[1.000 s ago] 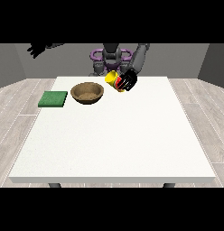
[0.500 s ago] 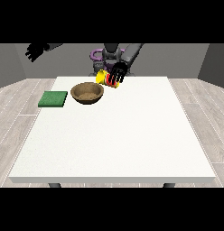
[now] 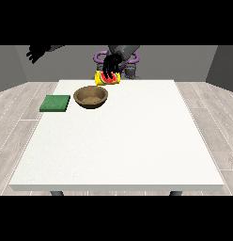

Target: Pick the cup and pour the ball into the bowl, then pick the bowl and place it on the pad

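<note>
Black, the hand at the view's right [image 3: 110, 64] curls over a tilted yellow cup with red on its side, held above the white table [image 3: 132, 141] just behind the brown wooden bowl [image 3: 91, 97]. The hand at the view's left [image 3: 35, 52] hangs raised aside, fingers unclear. A green square pad [image 3: 55, 103] lies beside the bowl.

The bowl [image 3: 91, 97] looks like matt brown wood, the table [image 3: 137, 141] smooth matt white, the pad [image 3: 55, 103] matt green.
</note>
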You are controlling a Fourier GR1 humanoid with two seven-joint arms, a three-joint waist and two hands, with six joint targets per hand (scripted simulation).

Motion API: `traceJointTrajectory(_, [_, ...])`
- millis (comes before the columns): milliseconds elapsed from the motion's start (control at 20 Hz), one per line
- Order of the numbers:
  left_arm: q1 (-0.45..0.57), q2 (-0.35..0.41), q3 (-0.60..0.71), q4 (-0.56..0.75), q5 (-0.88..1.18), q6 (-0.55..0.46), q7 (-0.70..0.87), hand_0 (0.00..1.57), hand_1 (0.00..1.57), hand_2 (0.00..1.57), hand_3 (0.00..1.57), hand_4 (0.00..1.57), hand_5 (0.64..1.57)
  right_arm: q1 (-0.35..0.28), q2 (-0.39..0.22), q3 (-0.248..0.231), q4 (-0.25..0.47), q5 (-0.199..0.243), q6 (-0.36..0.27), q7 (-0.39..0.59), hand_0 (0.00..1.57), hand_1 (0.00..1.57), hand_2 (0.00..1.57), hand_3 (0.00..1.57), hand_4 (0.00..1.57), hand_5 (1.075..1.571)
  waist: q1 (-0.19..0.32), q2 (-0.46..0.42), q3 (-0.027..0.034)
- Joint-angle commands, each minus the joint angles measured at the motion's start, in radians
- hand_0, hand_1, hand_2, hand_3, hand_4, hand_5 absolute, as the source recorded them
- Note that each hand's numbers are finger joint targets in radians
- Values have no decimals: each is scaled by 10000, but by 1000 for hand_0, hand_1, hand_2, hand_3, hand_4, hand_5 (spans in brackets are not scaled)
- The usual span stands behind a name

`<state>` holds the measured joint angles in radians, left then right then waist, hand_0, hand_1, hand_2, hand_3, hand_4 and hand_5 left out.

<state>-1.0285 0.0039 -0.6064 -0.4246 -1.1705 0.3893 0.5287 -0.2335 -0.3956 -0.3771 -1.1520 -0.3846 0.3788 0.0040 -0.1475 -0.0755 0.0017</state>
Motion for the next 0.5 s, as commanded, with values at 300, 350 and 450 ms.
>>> traceJointTrajectory(300, [77, -38, -2089, -2077, -1015, -3322, 1138, 333, 333, 1276, 1571, 1091, 1569, -741, 270, 169, 837, 272, -279, -349, 0, 0, 0, 329, 686, 1549, -172, 103, -9])
traceJointTrajectory(350, [-129, -39, -1892, -1775, -1074, -3563, 1090, 195, 195, 1245, 1571, 1115, 1569, -685, 416, 414, 439, 305, -261, -182, 0, 0, 0, 341, 693, 1552, -434, 131, -13])
traceJointTrajectory(450, [291, -39, -2159, -2766, -971, -4131, 930, 0, 0, 1140, 1570, 1119, 1571, -630, 47, -10, 989, 168, -60, -510, 0, 0, 0, 165, 706, 1550, 101, -95, -11])
